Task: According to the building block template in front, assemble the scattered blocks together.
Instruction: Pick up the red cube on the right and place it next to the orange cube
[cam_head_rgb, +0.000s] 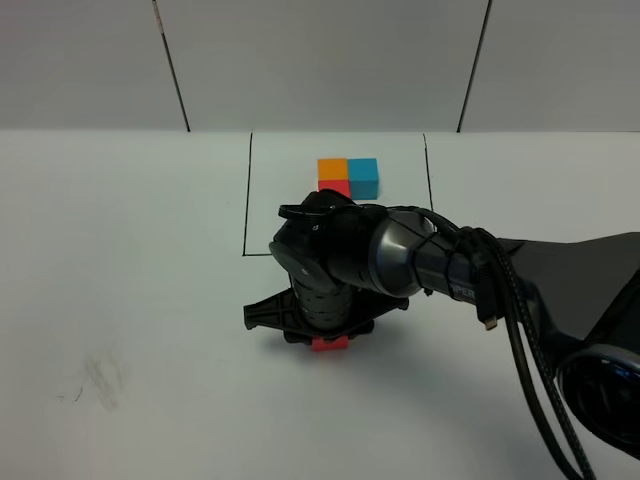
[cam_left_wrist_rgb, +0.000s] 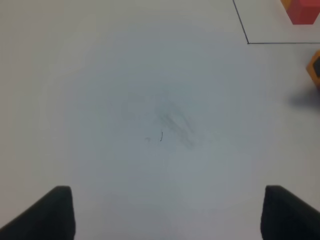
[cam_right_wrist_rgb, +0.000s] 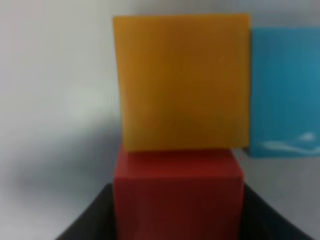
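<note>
The building block template (cam_head_rgb: 348, 175), joined orange, blue and red cubes, sits inside a thin black rectangle at the back centre. My right gripper (cam_head_rgb: 325, 335) reaches across the middle in front of that frame, low over the scattered blocks. In the right wrist view its fingers (cam_right_wrist_rgb: 92, 222) press both sides of the red block (cam_right_wrist_rgb: 179, 192). The orange block (cam_right_wrist_rgb: 182, 80) touches the red one, and the blue block (cam_right_wrist_rgb: 285, 90) sits against the orange one's side. Only the red block (cam_head_rgb: 328, 343) shows from above. My left gripper (cam_left_wrist_rgb: 167, 215) is open over bare table.
The right arm and its black cables (cam_head_rgb: 520, 330) cross the right half of the table. Faint grey smudges (cam_head_rgb: 100, 380) mark the front left. In the left wrist view the frame's corner (cam_left_wrist_rgb: 247, 43), the template's red cube (cam_left_wrist_rgb: 302, 12) and an orange blur (cam_left_wrist_rgb: 315, 70) show.
</note>
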